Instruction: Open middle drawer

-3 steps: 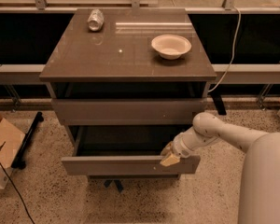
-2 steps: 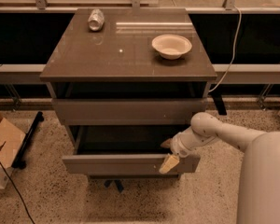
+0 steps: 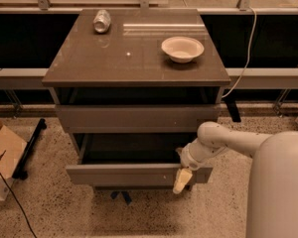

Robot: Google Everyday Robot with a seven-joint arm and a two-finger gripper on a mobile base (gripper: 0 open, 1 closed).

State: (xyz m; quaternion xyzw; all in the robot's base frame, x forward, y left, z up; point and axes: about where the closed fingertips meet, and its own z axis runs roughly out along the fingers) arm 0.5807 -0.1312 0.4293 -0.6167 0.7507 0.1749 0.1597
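The middle drawer is a grey-brown handleless drawer, pulled partway out of the cabinet, with its dark inside showing behind the wide low front panel. A tiny white speck sits on the panel right of centre. My gripper, on the end of the white arm coming in from the right, is at the right end of the drawer's front. Its pale tip hangs down over the panel. The taller top drawer under the tabletop is closed. The lowest drawer is hidden under the open one.
On the cabinet's tabletop stand a white bowl at the right and a metal can lying at the back left. A cardboard box and a black stand foot are on the floor at left. A cable hangs at right.
My gripper has tilted a little over the right end of the drawer's front panel. The drawer itself has hardly moved.
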